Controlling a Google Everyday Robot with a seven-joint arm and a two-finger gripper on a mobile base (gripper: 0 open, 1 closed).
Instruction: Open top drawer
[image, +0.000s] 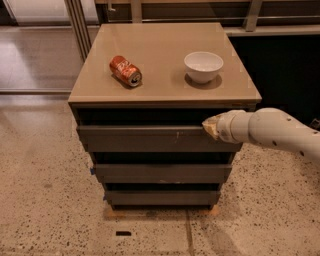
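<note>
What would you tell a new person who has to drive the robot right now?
Hand: at the right end of the top drawer, against the upper edge of its front.
Top drawer: none of its inside shows, so it does not look open yet.
On the cabinet: a can lying on its side at the left and a white bowl at the right, both apart from the hand.
Done: hand is at the drawer.
Left: pull the drawer out toward the camera, probably gently so the can does not roll.
</note>
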